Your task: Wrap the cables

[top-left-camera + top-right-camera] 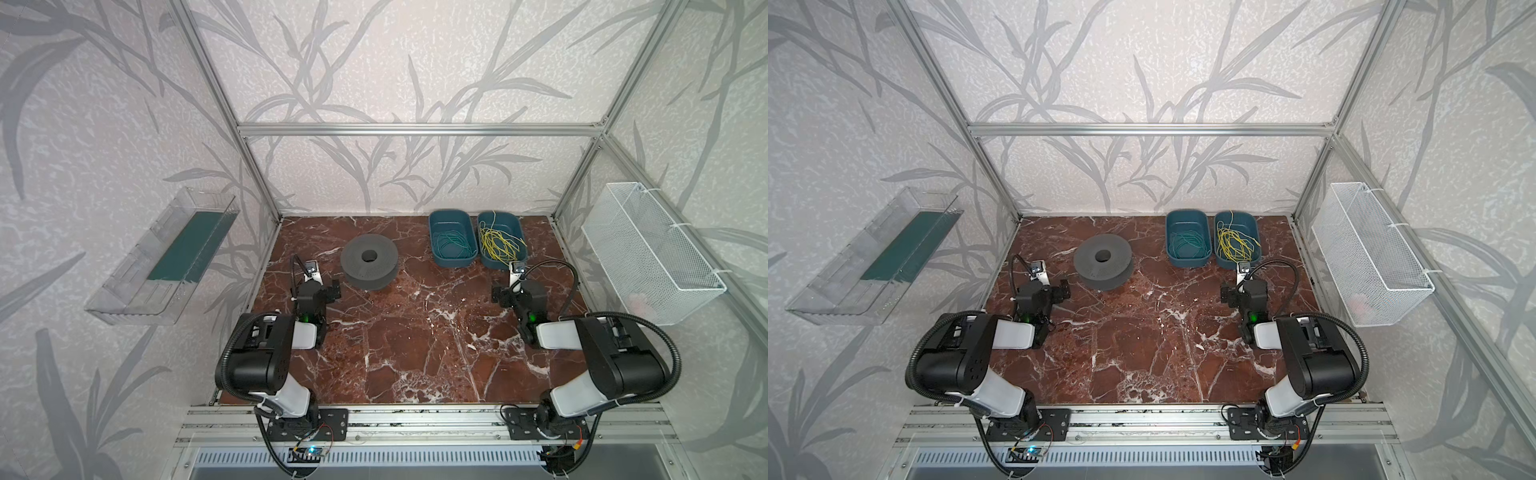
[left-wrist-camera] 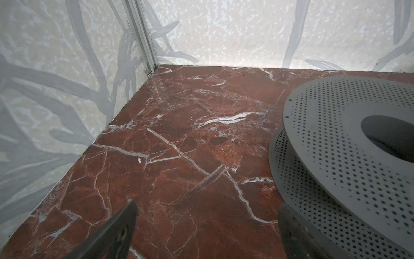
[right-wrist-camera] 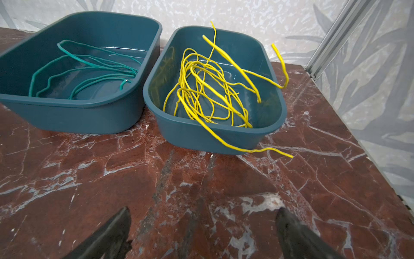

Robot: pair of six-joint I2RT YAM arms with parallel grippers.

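Both my top views look down from high front, sharing the red marble tabletop point(image 1: 415, 353); wrist cams low (left: grey perforated spool point(image 2: 336, 168); right: teal plastic tubs point(image 3: 89, 116)).

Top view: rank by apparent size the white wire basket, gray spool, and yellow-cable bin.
Largest: white wire basket, though nearer the camera. Then gray spool and bin of yellow cables, which look alike.

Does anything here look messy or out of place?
Yes. The yellow cables are a loose tangle spilling out of their teal bin: one end hangs over the front rim, others stick up past the sides. The green cables lie fully inside the neighbouring bin.
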